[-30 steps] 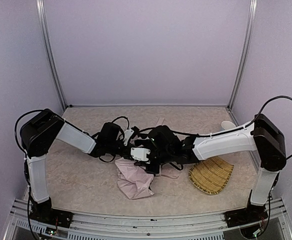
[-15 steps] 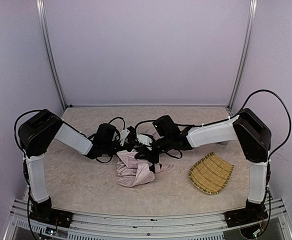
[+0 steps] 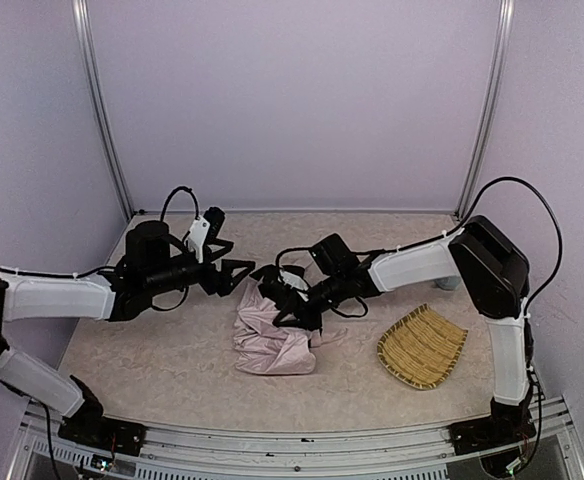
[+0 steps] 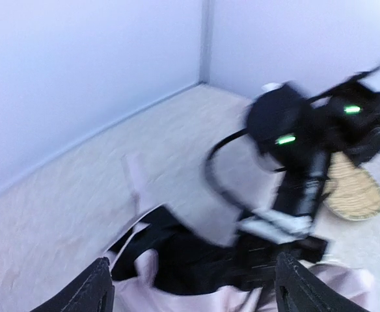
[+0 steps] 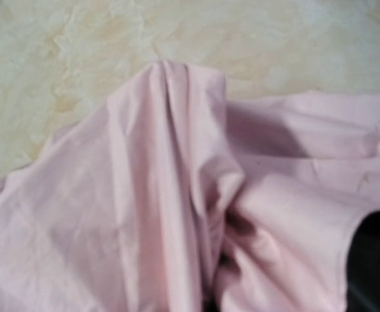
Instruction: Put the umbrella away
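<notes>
My left jaws stand wide apart: the left gripper [image 3: 238, 258] hangs over the table [image 3: 162, 350], just beside the umbrella [image 3: 272, 342] on its left, fingers [image 4: 94, 291] spread on either side of my wrist view. My right gripper [image 3: 286, 304] is closed, nose down among the umbrella's black lining and pink folds — whether a fold is pinched I cannot tell. The umbrella lies crumpled mid-table, its pink fabric heaped toward the near edge — the woven straw tray [image 3: 422, 350] sits apart on its right.
</notes>
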You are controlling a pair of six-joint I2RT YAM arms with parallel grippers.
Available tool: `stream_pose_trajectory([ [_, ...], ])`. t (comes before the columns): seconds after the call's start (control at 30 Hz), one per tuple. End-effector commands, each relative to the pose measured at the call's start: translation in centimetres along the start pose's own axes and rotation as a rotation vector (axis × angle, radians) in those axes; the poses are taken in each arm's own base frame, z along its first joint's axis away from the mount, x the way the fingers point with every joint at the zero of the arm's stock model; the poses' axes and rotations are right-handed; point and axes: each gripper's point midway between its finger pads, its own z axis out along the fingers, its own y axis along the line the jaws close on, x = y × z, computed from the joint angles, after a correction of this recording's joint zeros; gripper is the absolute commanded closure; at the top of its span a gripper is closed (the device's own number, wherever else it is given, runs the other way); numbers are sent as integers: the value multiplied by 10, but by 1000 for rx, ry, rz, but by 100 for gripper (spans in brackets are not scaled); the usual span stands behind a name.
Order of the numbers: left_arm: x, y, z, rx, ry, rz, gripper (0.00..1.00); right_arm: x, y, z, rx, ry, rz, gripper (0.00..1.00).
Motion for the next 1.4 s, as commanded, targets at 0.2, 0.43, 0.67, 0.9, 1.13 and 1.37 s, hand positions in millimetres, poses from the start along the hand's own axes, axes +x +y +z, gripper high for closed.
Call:
stream_pose_trajectory([
  [0.2,46,-156,-20,373,74,474,4,55,-4,13,-52,135,221,100],
  [0.43,71,-157,22,415,220,484,5,54,-3,12,-50,128,229,100],
  [0.67,75,-161,37,478,292,415,97,52,0,11,-66,119,225,100],
  [0.9,13,-71,30,248,58,151,100,53,23,9,-184,93,225,99],
  [1.13,43,-10,49,143,79,19,100,44,37,6,-279,37,212,97],
  [1.37,122,37,81,-24,309,-77,100,37,31,-3,-220,3,217,89],
])
